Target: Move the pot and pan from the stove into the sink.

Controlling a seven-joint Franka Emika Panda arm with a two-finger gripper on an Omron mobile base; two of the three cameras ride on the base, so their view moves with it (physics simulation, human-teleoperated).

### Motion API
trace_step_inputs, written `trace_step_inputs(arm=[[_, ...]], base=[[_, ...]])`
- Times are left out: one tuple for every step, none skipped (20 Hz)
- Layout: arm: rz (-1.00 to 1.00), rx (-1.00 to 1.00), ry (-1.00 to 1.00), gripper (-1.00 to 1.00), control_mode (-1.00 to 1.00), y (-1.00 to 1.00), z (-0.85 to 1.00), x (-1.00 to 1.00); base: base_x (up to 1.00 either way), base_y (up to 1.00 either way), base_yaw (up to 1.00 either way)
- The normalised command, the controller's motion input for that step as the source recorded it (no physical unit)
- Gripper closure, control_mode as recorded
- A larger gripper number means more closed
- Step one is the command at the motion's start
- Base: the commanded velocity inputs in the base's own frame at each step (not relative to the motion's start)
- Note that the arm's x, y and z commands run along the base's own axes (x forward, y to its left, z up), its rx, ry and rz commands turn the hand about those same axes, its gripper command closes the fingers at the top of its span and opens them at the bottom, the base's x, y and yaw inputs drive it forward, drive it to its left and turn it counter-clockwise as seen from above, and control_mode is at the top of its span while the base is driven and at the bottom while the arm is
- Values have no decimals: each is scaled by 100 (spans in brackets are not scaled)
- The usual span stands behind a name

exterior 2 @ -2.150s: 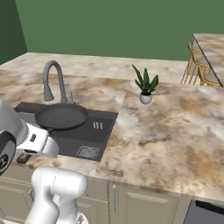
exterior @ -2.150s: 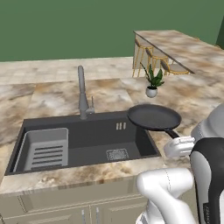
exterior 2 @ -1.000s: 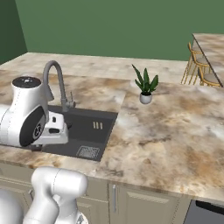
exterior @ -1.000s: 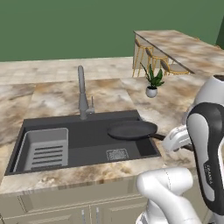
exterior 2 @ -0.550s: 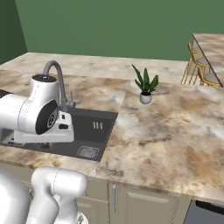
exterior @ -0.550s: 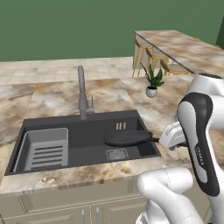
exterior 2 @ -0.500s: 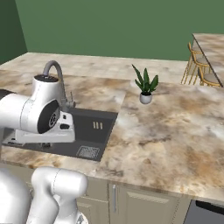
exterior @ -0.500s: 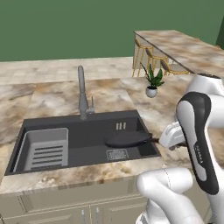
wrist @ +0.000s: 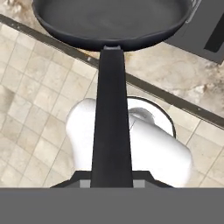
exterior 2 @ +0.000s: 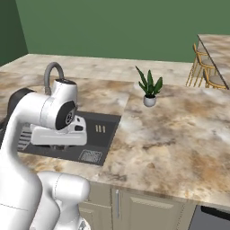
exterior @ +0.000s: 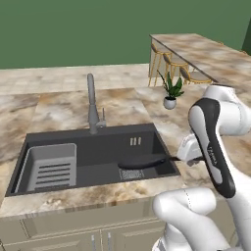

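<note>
The black pan (exterior: 141, 161) is held in the air, above and in front of the dark sink (exterior: 98, 172). Its long handle (exterior: 171, 158) points right, into my gripper (exterior: 180, 157). In the hand view the pan (wrist: 113, 17) sits at the top, and its handle (wrist: 111, 122) runs straight down into my gripper (wrist: 111, 181), which is shut on it. The grey rack (exterior: 51, 166) fills the sink's left part, and the faucet (exterior: 91, 105) stands behind. The pot and the stove are out of view.
A potted plant (exterior: 170, 93) stands on the marble counter (exterior: 59, 105) behind and right of the sink. In the right base view my arm (exterior 2: 40, 112) covers most of the sink (exterior 2: 105, 128). Bar stools (exterior: 169, 63) stand at the far counter.
The pan has moved and tilted in the air, still held by its handle. The arm folded downward with it.
</note>
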Motion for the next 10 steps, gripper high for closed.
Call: trace_step_inputs(arm=[[0,0,0,100,-100,0,-11,51],[0,0,-3,100,-100,0,-11,51],[0,0,-7,100,-100,0,-11,50],[0,0,-9,100,-100,5,-12,50],[-2,0,-12,100,-100,13,-12,49],[-3,0,-13,100,-100,16,-13,47],[-3,0,-13,100,-100,17,-16,46],[-3,0,-12,100,-100,18,-20,45],[-4,0,-12,100,-100,19,-23,43],[-5,0,-12,100,-100,18,-25,40]], base=[[0,0,0],[0,0,0],[0,0,0],[0,0,0],[0,0,0],[0,0,0],[0,0,0],[0,0,0],[0,0,0],[0,0,0]])
